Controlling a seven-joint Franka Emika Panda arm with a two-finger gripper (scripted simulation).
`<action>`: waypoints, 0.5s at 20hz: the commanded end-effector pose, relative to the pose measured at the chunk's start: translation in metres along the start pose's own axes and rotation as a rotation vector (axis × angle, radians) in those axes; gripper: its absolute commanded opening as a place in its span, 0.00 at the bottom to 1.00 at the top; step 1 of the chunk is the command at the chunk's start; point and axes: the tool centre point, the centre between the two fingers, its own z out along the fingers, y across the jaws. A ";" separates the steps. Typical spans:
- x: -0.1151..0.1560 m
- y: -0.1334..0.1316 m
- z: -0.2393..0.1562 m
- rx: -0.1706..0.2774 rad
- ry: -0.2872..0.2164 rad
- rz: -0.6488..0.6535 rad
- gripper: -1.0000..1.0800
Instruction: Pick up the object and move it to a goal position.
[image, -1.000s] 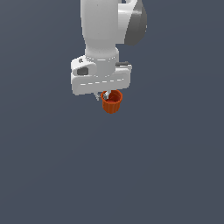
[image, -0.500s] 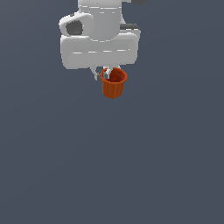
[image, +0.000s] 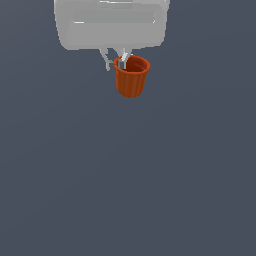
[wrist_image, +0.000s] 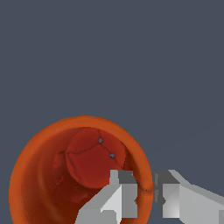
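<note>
The orange-red ribbed cup (image: 132, 80) hangs upright under my white hand, high in the exterior view. My gripper (image: 115, 63) is shut on the cup's rim: one finger sits inside the cup, the other outside its wall. In the wrist view I look down into the cup (wrist_image: 78, 166), its dark inside and round base showing, and my gripper (wrist_image: 148, 192) pinches the rim with one finger (wrist_image: 118, 192) inside and one finger (wrist_image: 175, 197) outside. The cup is well above the grey ground.
A plain grey-blue ground (image: 128, 190) fills both views. No other objects or goal marker show.
The hand and cup have risen and come closer to the exterior camera, so both look larger. The cup stays held by its rim.
</note>
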 end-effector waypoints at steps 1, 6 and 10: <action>0.002 0.001 -0.010 0.000 0.001 0.000 0.00; 0.005 0.001 -0.019 -0.001 0.000 0.000 0.00; 0.006 0.001 -0.022 -0.001 0.000 0.000 0.00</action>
